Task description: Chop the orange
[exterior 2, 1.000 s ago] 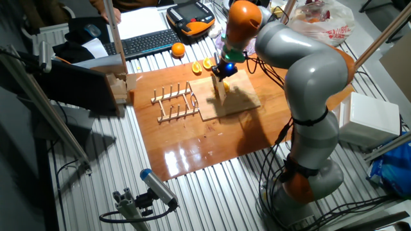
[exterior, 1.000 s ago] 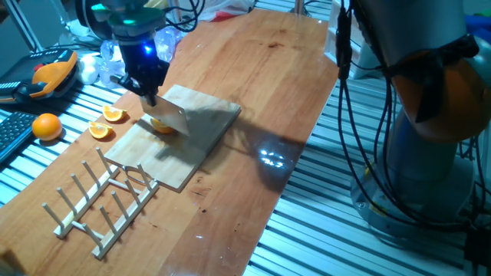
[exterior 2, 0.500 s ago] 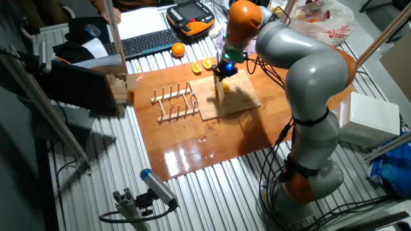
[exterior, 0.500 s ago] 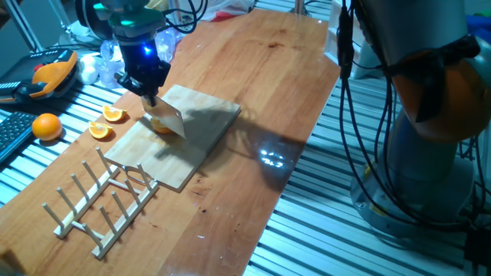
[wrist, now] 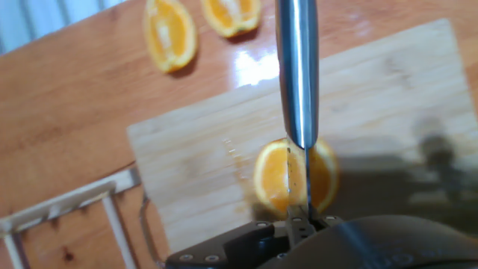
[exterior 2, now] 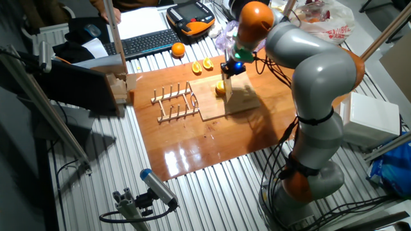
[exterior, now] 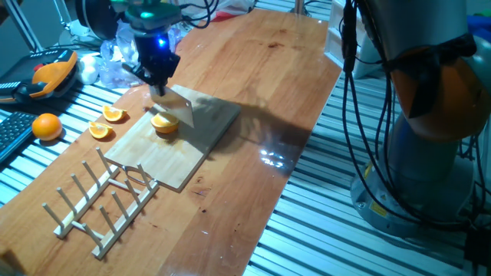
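The orange (exterior: 164, 123) lies cut face up on the wooden cutting board (exterior: 196, 142). In the hand view the blade shows edge-on as a thin straight line across the orange's face. My gripper (exterior: 159, 84) is shut on a knife (exterior: 181, 112), whose broad blade hangs just above and to the right of the fruit. The other fixed view shows the gripper (exterior 2: 230, 70), the knife (exterior 2: 228, 91) pointing down and the orange (exterior 2: 220, 88) beside it. In the hand view the knife's handle runs up the middle of the picture.
Two small orange wedges (exterior: 107, 123) lie on the table left of the board, with a whole orange (exterior: 47, 126) further left. A wooden peg rack (exterior: 100, 199) stands in front of the board. A keyboard (exterior 2: 141, 43) and a teach pendant (exterior 2: 191, 17) sit at the back.
The gripper has shifted right and back with the knife. The blade has come off the orange, which now shows in full on the board.
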